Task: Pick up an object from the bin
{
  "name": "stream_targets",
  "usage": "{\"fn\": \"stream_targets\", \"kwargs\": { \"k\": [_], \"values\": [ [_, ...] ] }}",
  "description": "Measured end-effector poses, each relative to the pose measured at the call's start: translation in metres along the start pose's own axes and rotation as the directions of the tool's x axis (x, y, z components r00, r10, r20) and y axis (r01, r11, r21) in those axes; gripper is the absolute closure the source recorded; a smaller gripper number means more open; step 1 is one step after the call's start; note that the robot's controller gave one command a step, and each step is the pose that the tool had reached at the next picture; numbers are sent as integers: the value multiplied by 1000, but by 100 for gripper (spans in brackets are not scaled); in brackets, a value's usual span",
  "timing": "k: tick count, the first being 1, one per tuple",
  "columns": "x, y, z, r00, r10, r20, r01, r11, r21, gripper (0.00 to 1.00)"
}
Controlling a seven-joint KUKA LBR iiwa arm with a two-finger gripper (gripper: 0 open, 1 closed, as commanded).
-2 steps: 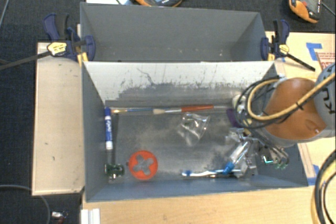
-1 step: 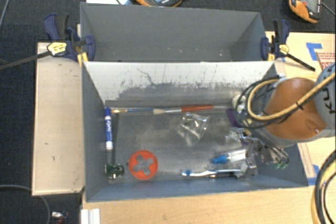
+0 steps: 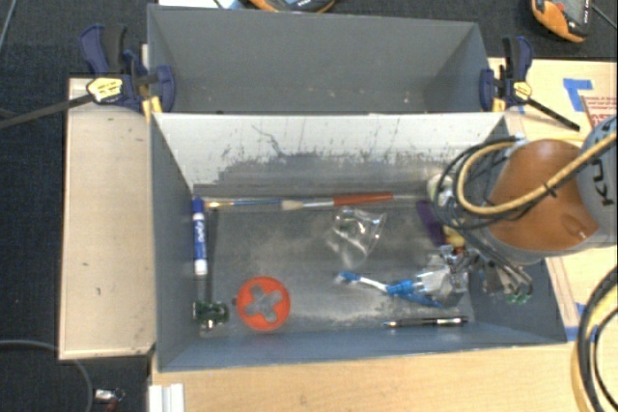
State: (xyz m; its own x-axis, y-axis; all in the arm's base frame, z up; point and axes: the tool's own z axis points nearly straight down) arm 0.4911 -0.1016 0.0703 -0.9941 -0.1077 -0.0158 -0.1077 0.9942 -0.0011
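A: Nearest the cam?
B: Black pen [image 3: 425, 323], flat along the near wall, approx 5 o'clock in the bin [image 3: 319, 63].
A: Gripper?
B: Gripper [image 3: 447, 278] is at 4 o'clock, low in the bin, just beyond the pen, under the orange wrist cover [image 3: 536, 198] w/ cables. Open or closed, can't tell.
A: What's it over?
B: Blue-white stick [image 3: 377, 283], toothbrush-like, lying btwn centre and 4 o'clock. Its blue end runs in under the gripper. Held or not, can't tell.
A: The rest?
B: Clear plastic piece [image 3: 355, 232] approx at centre. Purple bit [image 3: 430, 222] at 3 o'clock, beside the cover. Long paintbrush [image 3: 299, 202] along the far wall at 12. Blue marker [image 3: 200, 236] at 9, along the left wall. Red-orange disc [image 3: 263, 304] w/ cutouts at 7, and a small dark green thing [image 3: 208, 312] just beside it in the corner.
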Motion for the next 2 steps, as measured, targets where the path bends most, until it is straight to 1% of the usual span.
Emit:
{"fn": "stream_targets", "kwargs": {
  "k": [2],
  "values": [
    [0, 0, 0, 1000, -4, 0, 4, 1000, 0, 100]
  ]
}}
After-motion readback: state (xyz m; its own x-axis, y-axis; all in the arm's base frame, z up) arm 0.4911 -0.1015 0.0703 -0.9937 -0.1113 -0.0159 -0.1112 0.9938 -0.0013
